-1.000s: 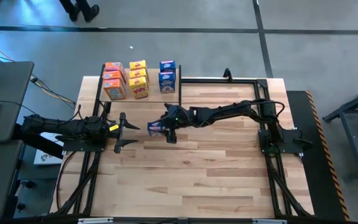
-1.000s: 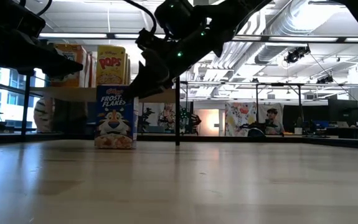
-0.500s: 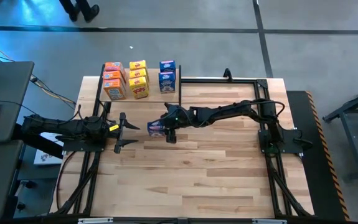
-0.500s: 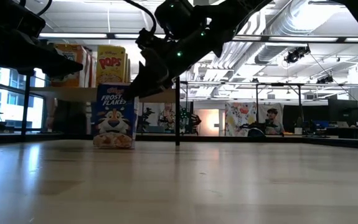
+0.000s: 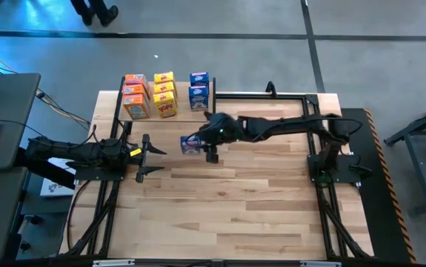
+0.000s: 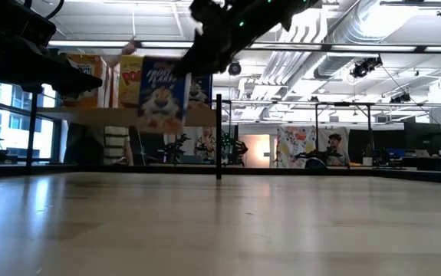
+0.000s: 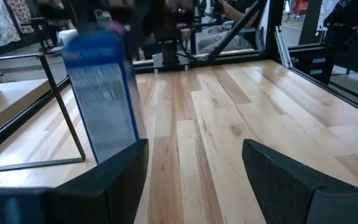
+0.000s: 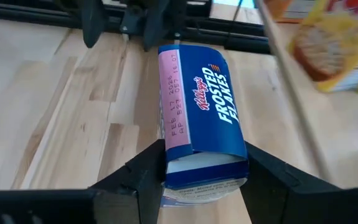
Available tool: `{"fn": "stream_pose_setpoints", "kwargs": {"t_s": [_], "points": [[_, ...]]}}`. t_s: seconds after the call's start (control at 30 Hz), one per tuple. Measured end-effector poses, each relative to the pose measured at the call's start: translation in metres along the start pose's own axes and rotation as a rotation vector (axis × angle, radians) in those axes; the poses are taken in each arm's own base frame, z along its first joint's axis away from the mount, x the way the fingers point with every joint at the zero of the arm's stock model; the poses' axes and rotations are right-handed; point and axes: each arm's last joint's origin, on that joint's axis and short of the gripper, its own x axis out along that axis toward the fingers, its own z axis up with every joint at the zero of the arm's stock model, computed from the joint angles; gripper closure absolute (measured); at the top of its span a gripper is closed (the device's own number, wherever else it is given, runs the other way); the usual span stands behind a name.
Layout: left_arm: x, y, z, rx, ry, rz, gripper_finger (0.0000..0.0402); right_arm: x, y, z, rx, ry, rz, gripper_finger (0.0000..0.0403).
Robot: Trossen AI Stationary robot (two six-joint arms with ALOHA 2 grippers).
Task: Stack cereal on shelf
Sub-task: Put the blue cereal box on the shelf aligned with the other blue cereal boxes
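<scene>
My right gripper [image 8: 203,182] is shut on a blue Frosted Flakes cereal box [image 8: 200,118], which hangs above the table [image 5: 235,193] near its middle [image 5: 190,144], in front of the shelf. The shelf [image 5: 175,113], a light board in thin black posts at the table's far left, carries orange [image 5: 134,96], yellow [image 5: 164,94] and blue [image 5: 198,89] cereal boxes standing on their bases. My left gripper [image 5: 153,156] waits open at the table's left side, pointing level toward the lifted box [image 7: 101,99]. My right gripper pinches the blue box between its two fingers [image 8: 142,177], on two opposite faces near its top end [image 8: 166,163]. The fingers slant down from the table's right side. The box hangs below them, nearly upright, lifted clear of the table [image 6: 162,96].
A black post of the shelf frame [image 6: 218,138] stands just right of the lifted box. The black arm frames [image 5: 324,178] run along the table's left and right sides. Bare wood lies toward the near edge [image 5: 227,222].
My right gripper has risen and gone a little toward the far edge and the shelf. The blue box, which stood on the table, has gone up with it and now hangs clear at about the height of the shelf board.
</scene>
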Motion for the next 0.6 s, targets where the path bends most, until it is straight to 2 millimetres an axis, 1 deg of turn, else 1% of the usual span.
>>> {"fn": "stream_pose_setpoints", "kwargs": {"t_s": [0.2, 0.3, 0.47, 0.6], "points": [[0.000, 0.000, 0.000, 0.000, -0.001, 0.000, 0.0151, -0.038, -0.015, 0.016, -0.031, -0.038, -0.038, 0.0233], [0.000, 0.000, 0.000, 0.000, 0.000, 0.000, 0.0151, -0.053, -0.025, 0.022, -0.064, -0.062, -0.064, 0.0233], [0.000, 0.000, 0.000, 0.000, 0.000, 0.000, 0.0151, -0.073, -0.041, 0.027, -0.109, -0.096, -0.111, 0.0233], [0.000, 0.000, 0.000, 0.000, 0.000, 0.000, 0.0151, -0.079, -0.050, 0.027, -0.146, -0.103, -0.127, 0.0233]]}}
